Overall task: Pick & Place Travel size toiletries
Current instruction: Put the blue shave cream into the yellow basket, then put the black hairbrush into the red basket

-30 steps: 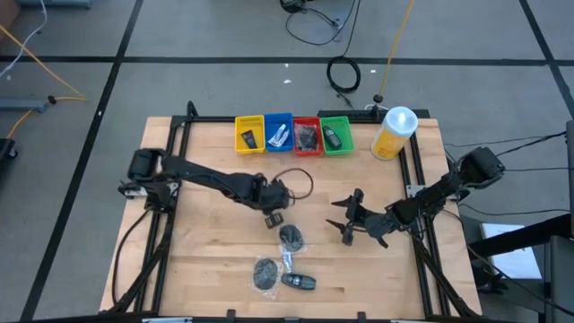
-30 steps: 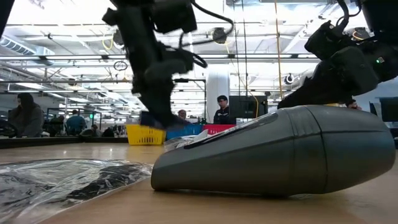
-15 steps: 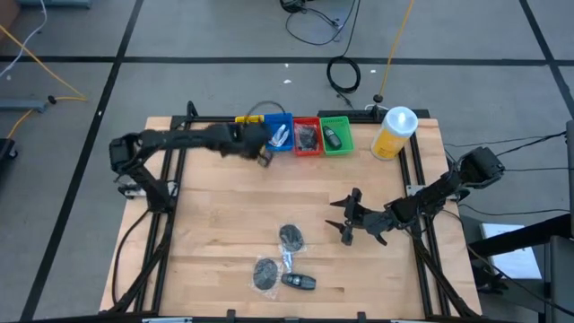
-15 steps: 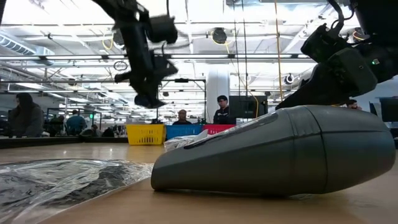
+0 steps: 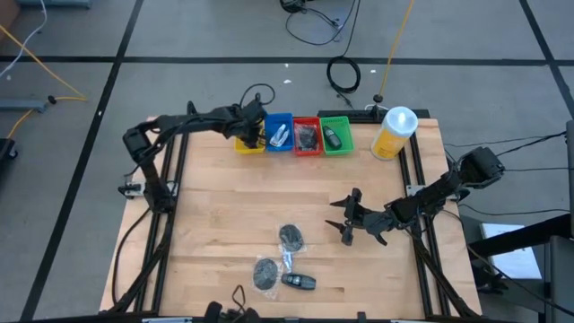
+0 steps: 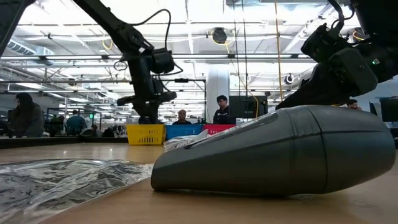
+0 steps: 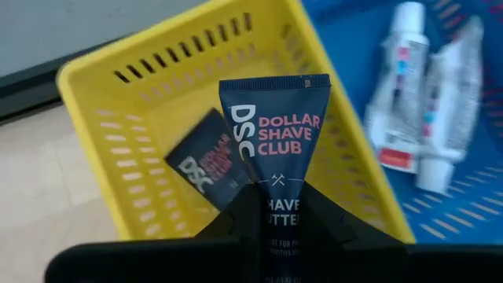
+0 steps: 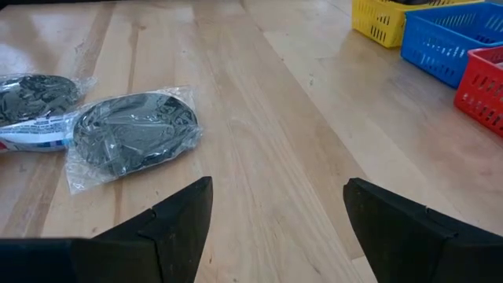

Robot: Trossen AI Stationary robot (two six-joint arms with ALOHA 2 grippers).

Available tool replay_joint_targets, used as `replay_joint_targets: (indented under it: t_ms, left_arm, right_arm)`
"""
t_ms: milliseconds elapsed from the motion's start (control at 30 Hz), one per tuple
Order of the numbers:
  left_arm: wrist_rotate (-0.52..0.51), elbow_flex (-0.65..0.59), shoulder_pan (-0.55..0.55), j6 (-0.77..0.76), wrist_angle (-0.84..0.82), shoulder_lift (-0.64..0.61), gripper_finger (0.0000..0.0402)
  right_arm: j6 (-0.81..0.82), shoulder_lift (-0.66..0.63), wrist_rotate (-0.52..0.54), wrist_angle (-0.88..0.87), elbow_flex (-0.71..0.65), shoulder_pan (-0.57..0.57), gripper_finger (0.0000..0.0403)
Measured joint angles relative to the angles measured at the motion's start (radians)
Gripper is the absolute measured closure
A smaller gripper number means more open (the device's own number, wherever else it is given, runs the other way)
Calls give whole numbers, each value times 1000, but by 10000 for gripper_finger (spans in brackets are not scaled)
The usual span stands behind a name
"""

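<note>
My left gripper [image 5: 250, 135] hangs over the yellow tray [image 5: 240, 145] at the table's far edge, shut on a dark navy tube [image 7: 275, 130] printed "Dollar Shave Club". A second dark tube [image 7: 206, 169] lies flat in that tray. On the near middle of the table lie two grey wrapped discs [image 5: 291, 236] [image 5: 265, 272], a small packet [image 5: 289, 260] and a dark oblong bottle [image 5: 300, 281]. My right gripper [image 5: 346, 221] stands open, low over the table to the right of them, with nothing between its fingers [image 8: 182, 214]. My left gripper pinches the tube's lower half [image 7: 277, 203] between its two fingers; the end nearest the gripper is hidden by the gripper. The fingers slant down at the tray. The tube sticks out past the fingertips with its flat crimped end [image 7: 273, 82] foremost, clear above the tray.
A blue tray [image 5: 279, 132] with white tubes, a red tray [image 5: 307, 135] and a green tray [image 5: 336, 134] stand in a row beside the yellow one. A big yellow white-capped bottle [image 5: 393, 133] stands at the far right. People show in the room beyond the table.
My left gripper has swung from the middle of the table toward the far edge, carrying the dark tube clear of the table, and has rolled on the way. It now hangs over the yellow tray. Its fingers have stayed shut on the tube.
</note>
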Motion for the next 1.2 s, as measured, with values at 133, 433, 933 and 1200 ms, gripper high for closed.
replay_joint_targets:
  t_ms: [133, 433, 933, 1200]
  left_arm:
    - [2, 0, 13, 4, 5, 22, 338]
    - [68, 0, 27, 58, 2, -23, 202]
    - [-131, 1, -334, 127, -22, -260, 155]
    - [-405, 0, -725, 96, 86, -188, 177]
  right_arm:
    - [0, 0, 0, 0, 0, 0, 126]
    - [-3, 0, 0, 0, 0, 0, 126]
    - [-10, 0, 1, 0, 0, 0, 126]
    - [-17, 0, -2, 0, -1, 2, 126]
